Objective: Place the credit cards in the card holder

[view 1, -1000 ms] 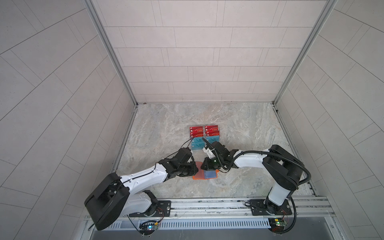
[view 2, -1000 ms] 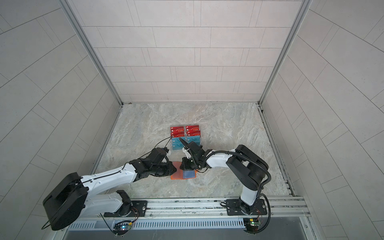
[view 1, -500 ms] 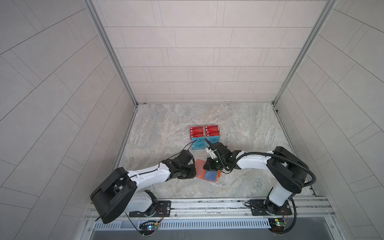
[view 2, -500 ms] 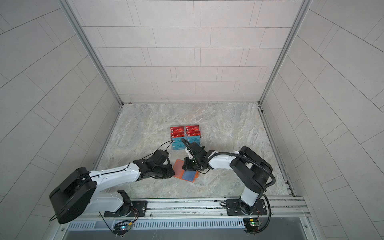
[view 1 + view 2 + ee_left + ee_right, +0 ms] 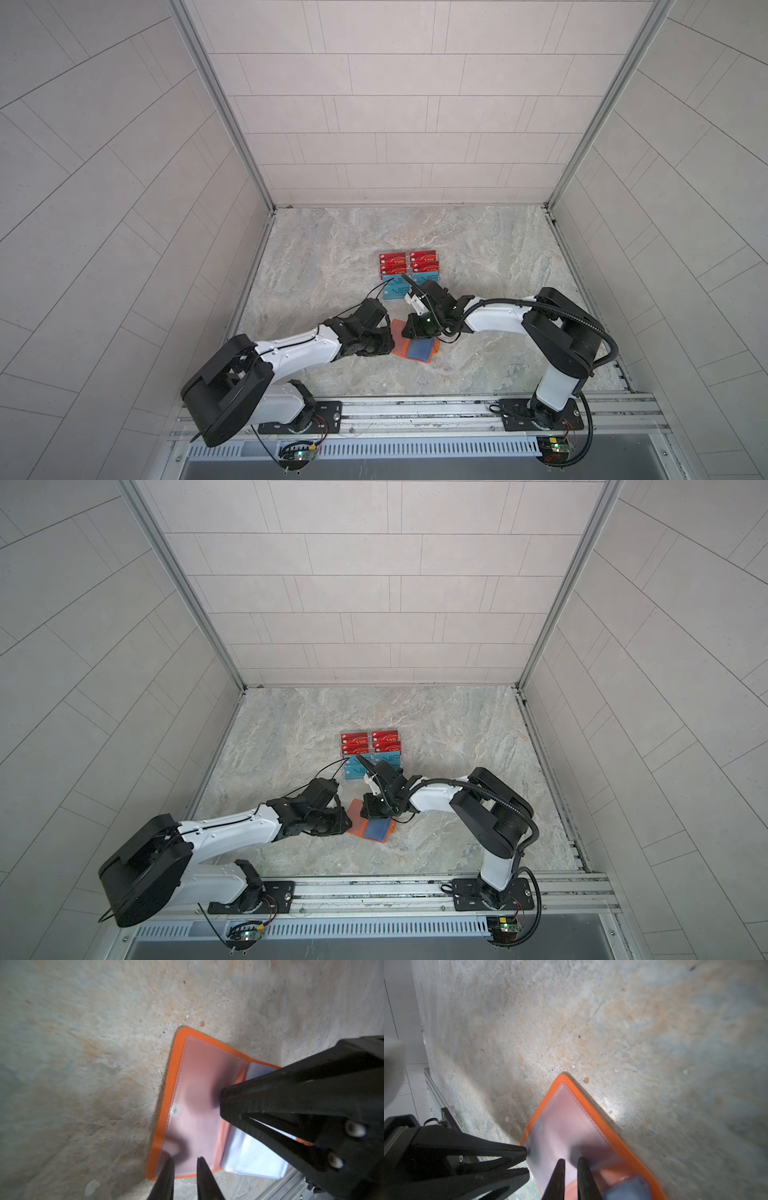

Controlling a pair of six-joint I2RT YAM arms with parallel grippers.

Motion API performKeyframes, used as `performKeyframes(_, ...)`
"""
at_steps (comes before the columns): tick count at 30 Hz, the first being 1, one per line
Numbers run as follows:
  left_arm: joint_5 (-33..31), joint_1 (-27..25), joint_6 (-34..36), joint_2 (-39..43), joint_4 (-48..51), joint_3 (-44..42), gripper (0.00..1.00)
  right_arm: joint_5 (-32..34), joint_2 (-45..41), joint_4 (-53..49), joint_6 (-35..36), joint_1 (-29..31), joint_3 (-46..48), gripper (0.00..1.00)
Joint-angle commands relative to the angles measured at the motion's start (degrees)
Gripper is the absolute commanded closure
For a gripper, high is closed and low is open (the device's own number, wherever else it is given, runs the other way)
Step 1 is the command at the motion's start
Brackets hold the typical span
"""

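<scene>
The orange card holder [image 5: 397, 344] [image 5: 354, 818] lies open on the marble floor, with a blue credit card [image 5: 419, 350] [image 5: 377, 830] in its right half. My left gripper [image 5: 390, 340] [image 5: 185, 1160] hovers over the holder's near left edge [image 5: 164, 1105], jaws a little apart and empty. My right gripper [image 5: 406, 332] [image 5: 571, 1159] comes in from the right side. Its tips stand a narrow gap apart over the clear sleeve [image 5: 566, 1126], with nothing between them. More red credit cards [image 5: 392, 259] and teal ones [image 5: 392, 289] sit in a rack behind.
The clear tiered rack [image 5: 409, 274] stands just behind both grippers. A metal rail [image 5: 415, 409] runs along the front edge, and tiled walls close in the left, right and back. Each gripper shows in the other's wrist view, tips close together.
The left gripper's jaws have parted slightly and its arm has swung in lower beside the holder. The holder with the blue card has turned a little. The right gripper keeps its place.
</scene>
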State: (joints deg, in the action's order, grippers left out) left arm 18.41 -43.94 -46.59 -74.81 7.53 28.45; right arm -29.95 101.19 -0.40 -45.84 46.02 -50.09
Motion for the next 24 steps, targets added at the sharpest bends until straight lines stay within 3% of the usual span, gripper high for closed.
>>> performKeyframes(1,0.2,-0.3,0.3,0.8,-0.6,2.6,0.74,0.3,1.2,-1.1,0.6,0.5,-0.1,0.84)
performKeyframes(14,-0.1,0.3,2.5,-5.5,-4.3,1.8,0.77,-0.4,0.8,-1.4,1.9,0.7,-0.9,0.84)
performKeyframes(20,0.2,0.3,0.9,-6.3,-5.2,-0.2,0.78,0.3,-2.6,-10.0,9.4,0.2,-6.2,0.87)
performKeyframes(24,-0.4,0.3,1.1,-5.9,-3.5,-0.1,0.78,4.0,-4.3,-20.6,17.7,-1.4,-12.8,0.69)
